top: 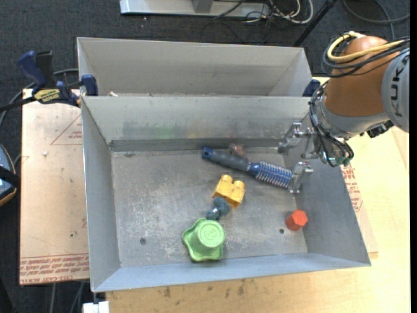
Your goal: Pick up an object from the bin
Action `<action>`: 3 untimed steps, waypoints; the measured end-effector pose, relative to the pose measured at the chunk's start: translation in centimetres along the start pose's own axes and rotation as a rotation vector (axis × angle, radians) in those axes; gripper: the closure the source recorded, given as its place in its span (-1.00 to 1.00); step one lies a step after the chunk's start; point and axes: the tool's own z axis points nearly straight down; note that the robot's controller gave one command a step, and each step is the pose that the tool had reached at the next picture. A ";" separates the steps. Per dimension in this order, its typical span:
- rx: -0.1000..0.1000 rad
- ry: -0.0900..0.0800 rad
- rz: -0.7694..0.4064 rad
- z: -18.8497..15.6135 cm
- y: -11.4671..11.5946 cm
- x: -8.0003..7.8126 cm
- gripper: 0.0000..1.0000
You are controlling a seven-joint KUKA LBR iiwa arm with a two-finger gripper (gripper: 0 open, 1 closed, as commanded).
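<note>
My gripper (293, 165) hangs at the bin's right side, close to the right wall, with its two metal fingers spread open and nothing between them. Just left of its lower finger lies the bristled end of a dark blue-handled brush (244, 165), which stretches diagonally toward the back wall. A small red-orange hexagonal piece (296, 220) rests on the floor below the gripper, apart from it. Further left sits a yellow block (229, 189).
A green lobed lid-like thing (205, 238) lies near the front wall, with a small grey-blue piece (218, 208) just above it. A small brownish thing (236, 149) lies by the brush handle near the back wall. The left third of the floor holds nothing.
</note>
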 end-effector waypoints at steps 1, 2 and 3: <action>0.001 -0.005 -0.282 8.5 -3.6 -2.0 -1.00; 0.002 -0.009 -0.283 8.3 -3.6 -2.2 1.00; 0.007 -0.015 -0.486 -9.3 -3.4 -2.0 1.00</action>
